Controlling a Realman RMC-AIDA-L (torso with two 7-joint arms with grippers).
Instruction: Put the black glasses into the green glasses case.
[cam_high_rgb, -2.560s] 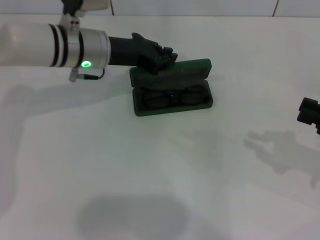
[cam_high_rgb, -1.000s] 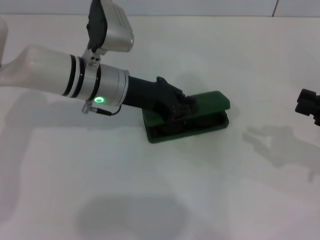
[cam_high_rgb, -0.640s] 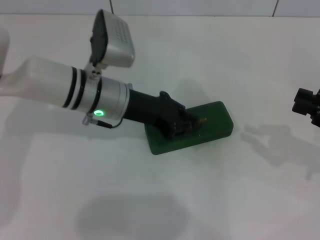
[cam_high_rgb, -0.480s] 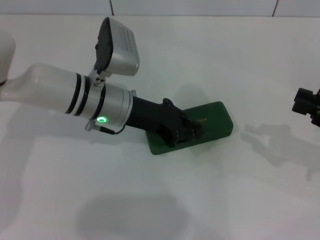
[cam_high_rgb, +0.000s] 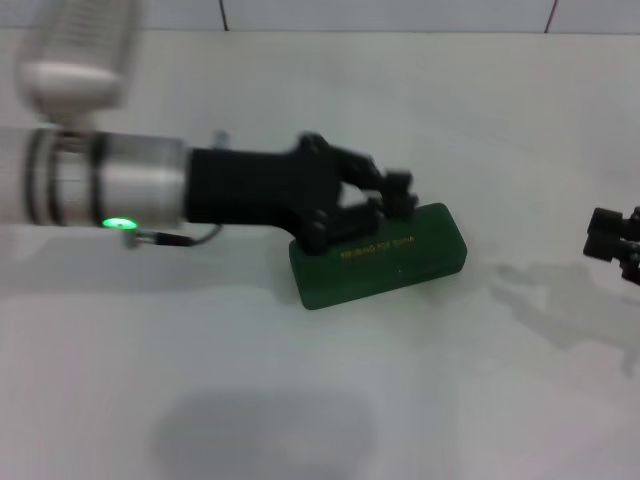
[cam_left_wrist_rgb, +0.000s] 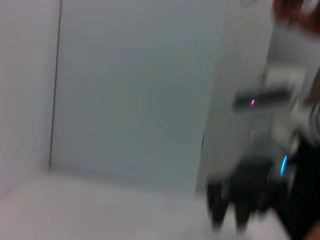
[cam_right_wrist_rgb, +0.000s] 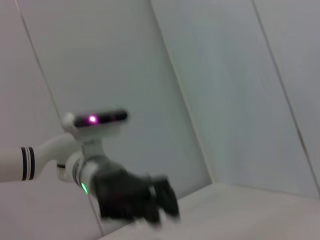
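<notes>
**Case shut, left gripper well above the lid**

The left gripper (cam_high_rgb: 385, 200) hangs over the far left part of the case (cam_high_rgb: 385, 258), its dark fingers (cam_high_rgb: 400, 190) slightly parted with nothing between them. The lower fingertips are well clear of the lid. The case lies closed on the white table (cam_high_rgb: 300, 400), gold lettering up, turned a little so its right end sits farther away. The glasses are not to be seen; I judge they are inside, since the lid is down.

What could go wrong: a lid not fully latched might spring back, though no gap shows from here.

The right gripper (cam_high_rgb: 615, 238) sits parked at the far right edge, well apart from the case; whether it is open or closed I cannot tell
</notes>
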